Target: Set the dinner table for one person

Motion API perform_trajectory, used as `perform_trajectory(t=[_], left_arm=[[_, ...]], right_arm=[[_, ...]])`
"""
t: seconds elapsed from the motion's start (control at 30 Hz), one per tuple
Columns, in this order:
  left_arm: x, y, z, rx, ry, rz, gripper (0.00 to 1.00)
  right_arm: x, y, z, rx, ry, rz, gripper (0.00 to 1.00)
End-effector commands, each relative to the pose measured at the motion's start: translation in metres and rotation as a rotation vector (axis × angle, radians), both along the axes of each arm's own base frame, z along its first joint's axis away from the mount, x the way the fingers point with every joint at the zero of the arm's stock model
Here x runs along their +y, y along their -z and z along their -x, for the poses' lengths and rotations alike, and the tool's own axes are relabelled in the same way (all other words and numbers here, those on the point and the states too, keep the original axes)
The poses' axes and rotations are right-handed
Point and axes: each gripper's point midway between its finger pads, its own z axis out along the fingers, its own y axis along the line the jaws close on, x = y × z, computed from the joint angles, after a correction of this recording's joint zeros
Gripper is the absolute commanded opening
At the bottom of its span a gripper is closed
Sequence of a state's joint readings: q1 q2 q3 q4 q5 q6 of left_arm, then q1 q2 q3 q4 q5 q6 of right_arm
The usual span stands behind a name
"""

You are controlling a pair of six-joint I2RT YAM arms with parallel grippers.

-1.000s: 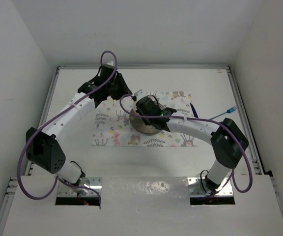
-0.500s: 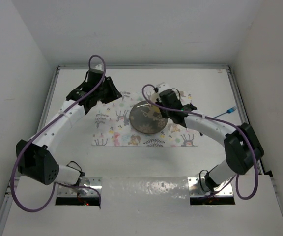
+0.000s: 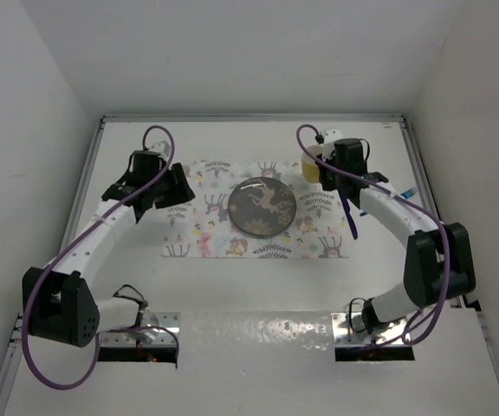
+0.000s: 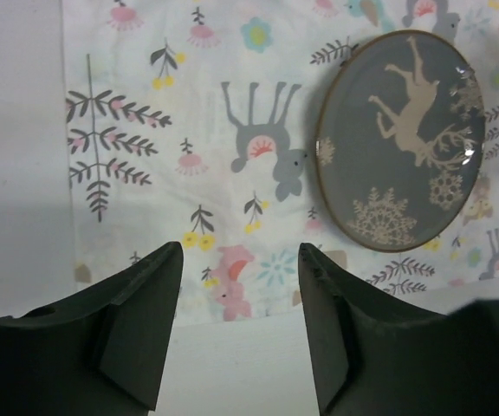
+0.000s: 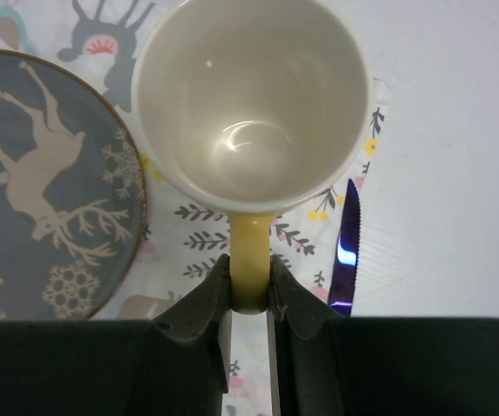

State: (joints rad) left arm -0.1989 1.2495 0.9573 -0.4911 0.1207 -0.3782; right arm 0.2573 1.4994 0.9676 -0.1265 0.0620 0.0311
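Note:
On the white dinner table (image 3: 232, 286) lies a placemat (image 3: 206, 234) printed with deer and leaves. A dark round plate (image 3: 262, 207) with a deer design sits on its middle; it also shows in the left wrist view (image 4: 401, 139) and the right wrist view (image 5: 42, 191). My right gripper (image 5: 249, 282) is shut on the handle of a pale yellow mug (image 5: 249, 104), upright over the mat's far right corner (image 3: 312, 162). A blue-purple knife (image 5: 347, 247) lies at the mat's right edge. My left gripper (image 4: 239, 334) is open and empty over the mat's left part.
A light blue utensil (image 3: 403, 196) lies on the table right of the knife (image 3: 346, 208). Silver rails (image 3: 83, 199) edge the table, and white walls close it in on three sides.
My right arm has swung from the plate to the mat's far right corner, now holding the mug. My left arm has drawn back to the left, off the plate. The plate sits uncovered.

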Motion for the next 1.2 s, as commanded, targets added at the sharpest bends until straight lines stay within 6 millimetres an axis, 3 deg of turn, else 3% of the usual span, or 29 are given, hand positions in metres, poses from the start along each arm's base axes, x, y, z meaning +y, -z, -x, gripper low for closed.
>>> perform_trajectory(t=[0.0, 0.07, 0.17, 0.43, 0.87, 1.17], left_arm=[[0.007, -0.021, -0.004, -0.133, 0.068, -0.042, 0.55], [0.01, -0.02, -0.001, -0.155, 0.078, -0.063, 0.64], [0.015, -0.014, 0.002, -0.178, 0.072, -0.083, 0.69], [0.016, 0.011, 0.008, -0.177, 0.086, -0.097, 0.71], [0.016, 0.016, 0.005, -0.177, 0.091, -0.106, 0.76], [0.015, 0.017, 0.006, -0.177, 0.103, -0.103, 0.77]], right_arm=[[0.005, -0.05, -0.041, -0.177, -0.107, -0.035, 0.0], [-0.001, -0.046, -0.048, -0.164, -0.125, -0.044, 0.0], [-0.006, -0.037, -0.056, -0.145, -0.137, -0.029, 0.0], [-0.008, -0.027, -0.071, -0.155, -0.133, -0.027, 0.0], [-0.016, -0.018, -0.085, -0.201, -0.114, 0.011, 0.0], [-0.024, 0.008, -0.078, -0.169, -0.116, 0.034, 0.0]])
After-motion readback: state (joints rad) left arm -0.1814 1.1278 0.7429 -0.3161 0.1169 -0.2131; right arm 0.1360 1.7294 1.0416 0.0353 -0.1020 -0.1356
